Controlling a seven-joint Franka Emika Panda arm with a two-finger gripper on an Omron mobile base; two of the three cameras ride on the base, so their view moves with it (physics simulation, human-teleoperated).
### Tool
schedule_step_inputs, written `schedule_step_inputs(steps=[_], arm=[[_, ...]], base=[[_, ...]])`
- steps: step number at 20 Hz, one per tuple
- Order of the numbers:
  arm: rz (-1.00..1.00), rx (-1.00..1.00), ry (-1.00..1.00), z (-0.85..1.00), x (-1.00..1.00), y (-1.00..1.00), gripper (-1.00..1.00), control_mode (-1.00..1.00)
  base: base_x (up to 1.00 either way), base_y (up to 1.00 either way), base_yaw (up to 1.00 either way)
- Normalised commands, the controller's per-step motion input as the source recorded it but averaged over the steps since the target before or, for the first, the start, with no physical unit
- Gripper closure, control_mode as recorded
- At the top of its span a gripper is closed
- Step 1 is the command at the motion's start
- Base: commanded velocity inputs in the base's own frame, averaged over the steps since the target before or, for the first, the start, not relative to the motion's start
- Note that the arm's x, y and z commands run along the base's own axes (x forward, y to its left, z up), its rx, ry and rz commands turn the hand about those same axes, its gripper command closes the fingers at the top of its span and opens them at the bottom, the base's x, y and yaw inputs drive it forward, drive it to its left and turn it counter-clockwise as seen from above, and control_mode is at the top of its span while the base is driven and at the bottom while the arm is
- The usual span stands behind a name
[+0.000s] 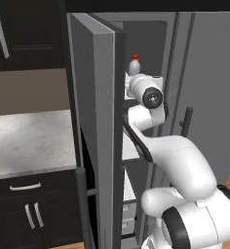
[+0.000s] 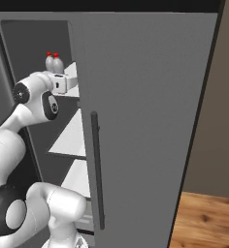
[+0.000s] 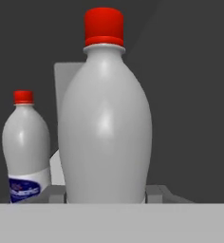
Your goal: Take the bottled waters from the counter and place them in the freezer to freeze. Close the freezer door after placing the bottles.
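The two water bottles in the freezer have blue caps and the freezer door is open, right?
Not quite. The caps are red, not blue, as the hand view shows on the near bottle and the far bottle. They do stand in the freezer, and the freezer door is open.

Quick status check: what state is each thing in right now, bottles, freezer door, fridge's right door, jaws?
Near bottle: upright in the freezer, gripper shut on it.
Far bottle: upright, standing free on the shelf.
Freezer door: open.
Right door: closed.
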Motion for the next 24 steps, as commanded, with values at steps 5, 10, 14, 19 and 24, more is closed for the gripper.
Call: schedule_step_inputs(steps=[5,10,14,19,24], arm=[[0.0,0.0,0.0,-0.09,0.25,0.0,1.0,-1.0],[0.0,-0.01,0.03,-0.23,0.2,0.03,1.0,-1.0],[0.03,-0.12,0.05,-0.32,0.0,0.47,1.0,-1.0],[0.0,-0.01,0.0,0.0,0.02,0.07,1.0,-1.0],[0.0,0.0,0.0,0.0,0.2,-0.01,1.0,-1.0]], base=[[0.0,0.0,0.0],[0.0,0.0,0.0],[0.0,0.0,0.0],[0.0,0.0,0.0],[0.0,0.0,0.0]])
